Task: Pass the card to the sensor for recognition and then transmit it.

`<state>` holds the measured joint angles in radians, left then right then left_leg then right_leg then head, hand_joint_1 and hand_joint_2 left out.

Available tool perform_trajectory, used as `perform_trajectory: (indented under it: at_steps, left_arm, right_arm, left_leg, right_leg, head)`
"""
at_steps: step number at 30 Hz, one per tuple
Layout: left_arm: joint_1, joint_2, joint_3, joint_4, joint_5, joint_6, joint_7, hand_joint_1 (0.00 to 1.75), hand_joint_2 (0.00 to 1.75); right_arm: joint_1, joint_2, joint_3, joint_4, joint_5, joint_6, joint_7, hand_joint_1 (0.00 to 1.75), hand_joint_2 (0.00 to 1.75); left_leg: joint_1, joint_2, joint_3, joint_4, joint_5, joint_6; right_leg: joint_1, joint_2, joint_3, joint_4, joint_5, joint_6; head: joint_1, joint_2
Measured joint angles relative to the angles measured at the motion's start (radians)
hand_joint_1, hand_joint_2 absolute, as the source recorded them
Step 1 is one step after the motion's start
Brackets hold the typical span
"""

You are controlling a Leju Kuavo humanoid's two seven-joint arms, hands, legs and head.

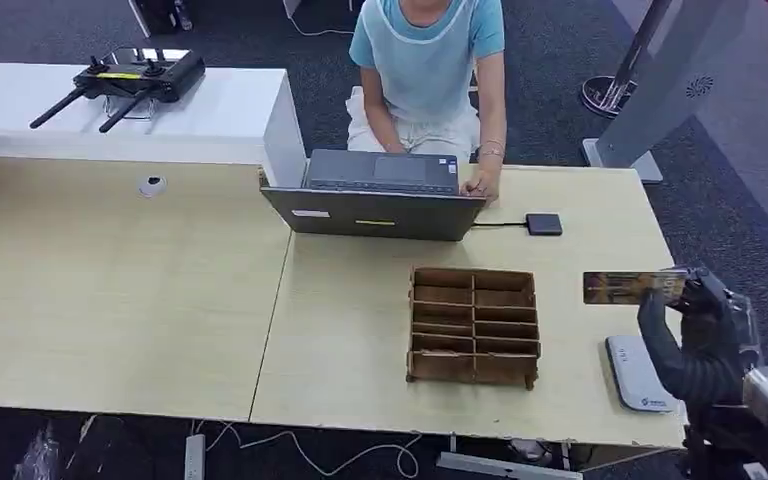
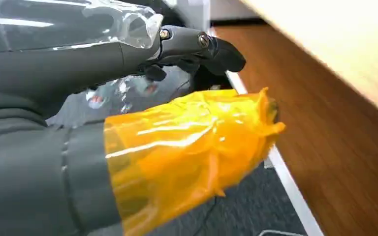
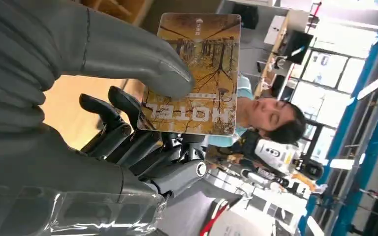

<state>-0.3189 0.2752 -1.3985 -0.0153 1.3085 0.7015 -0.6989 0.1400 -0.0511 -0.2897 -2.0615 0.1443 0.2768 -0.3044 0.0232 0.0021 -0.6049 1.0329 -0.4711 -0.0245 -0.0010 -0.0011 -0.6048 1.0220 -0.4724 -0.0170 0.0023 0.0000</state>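
The right hand (image 3: 128, 113) pinches the card (image 3: 197, 73) between thumb and dark fingers; it bears a brown tree scene and the word HOTEL. In the head view the card (image 1: 632, 287) shows its printed face at right, above the grey sensor (image 1: 638, 373) on the table (image 1: 160, 300). The left hand (image 2: 142, 123), thumb wrapped in orange film, seems loosely curled and holds nothing.
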Motion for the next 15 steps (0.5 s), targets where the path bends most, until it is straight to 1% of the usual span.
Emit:
perform_trajectory:
  at_steps: [1,2,3,4,5,6,7,9,15]
  left_arm:
    - [0.006,-0.038,0.000,0.000,0.052,-0.002,0.000,0.00,0.00]
    - [0.017,-0.069,0.002,0.000,0.095,-0.022,0.000,0.00,0.00]
    - [0.036,-0.100,0.002,0.000,0.126,-0.059,0.006,0.00,0.00]
    - [0.060,-0.126,0.003,0.000,0.149,-0.112,0.030,0.00,0.00]
    - [0.085,-0.158,0.003,-0.001,0.154,-0.146,0.062,0.00,0.00]
    - [0.107,-0.186,0.003,-0.002,0.159,-0.152,0.094,0.00,0.00]
    - [0.121,-0.199,0.003,-0.002,0.163,-0.152,0.117,0.00,0.00]
    - [0.136,-0.222,0.002,-0.002,0.174,-0.141,0.136,0.00,0.00]
    - [0.157,-0.250,-0.010,-0.001,0.197,-0.114,0.150,0.00,0.00]
  right_arm:
    - [0.015,0.002,-0.020,0.000,-0.004,0.015,-0.007,1.75,1.75]
    - [0.026,0.004,-0.038,0.000,-0.007,0.031,-0.013,1.75,1.75]
    - [0.034,0.006,-0.049,0.001,-0.007,0.044,-0.018,1.75,1.75]
    - [0.037,0.006,-0.056,0.003,-0.007,0.055,-0.022,1.75,1.75]
    - [0.036,0.006,-0.059,0.009,-0.005,0.058,-0.025,1.75,1.75]
    - [0.035,0.006,-0.060,0.015,-0.002,0.058,-0.029,1.75,1.75]
    - [0.035,0.006,-0.061,0.022,-0.002,0.054,-0.029,1.75,1.75]
    - [0.035,0.006,-0.061,0.033,-0.002,0.046,-0.029,1.75,1.75]
    - [0.041,0.005,-0.063,0.039,-0.003,0.038,-0.028,1.75,1.75]
  left_leg:
    - [-0.003,0.000,0.002,0.000,-0.001,0.001]
    - [-0.005,-0.001,0.003,-0.002,-0.001,0.002]
    - [-0.007,-0.001,0.005,-0.002,-0.002,0.003]
    - [-0.007,0.000,0.008,-0.001,-0.003,0.005]
    - [-0.007,0.003,0.008,-0.001,-0.003,0.005]
    - [-0.006,0.005,0.008,-0.001,-0.003,0.005]
    - [-0.006,0.005,0.008,-0.001,-0.003,0.005]
    - [-0.008,0.003,0.008,0.000,-0.003,0.007]
    - [-0.007,0.001,0.008,-0.001,-0.003,0.007]
  right_leg:
    - [-0.002,0.000,0.002,0.000,-0.001,0.001]
    - [-0.004,-0.001,0.004,0.001,-0.002,0.003]
    - [-0.005,0.000,0.006,0.001,-0.003,0.005]
    - [-0.006,0.001,0.007,0.000,-0.003,0.005]
    - [-0.006,0.003,0.007,0.000,-0.002,0.006]
    - [-0.005,0.005,0.006,-0.001,-0.001,0.007]
    - [-0.005,0.005,0.007,-0.002,-0.001,0.008]
    - [-0.006,0.003,0.007,-0.002,-0.001,0.009]
    - [-0.006,0.001,0.007,-0.001,-0.001,0.009]
  head:
    - [0.000,0.000]
    - [0.000,0.000]
    - [0.000,0.000]
    - [0.000,0.000]
    - [0.001,0.000]
    - [0.001,0.000]
    - [0.002,0.000]
    - [0.000,0.000]
    - [0.000,0.000]
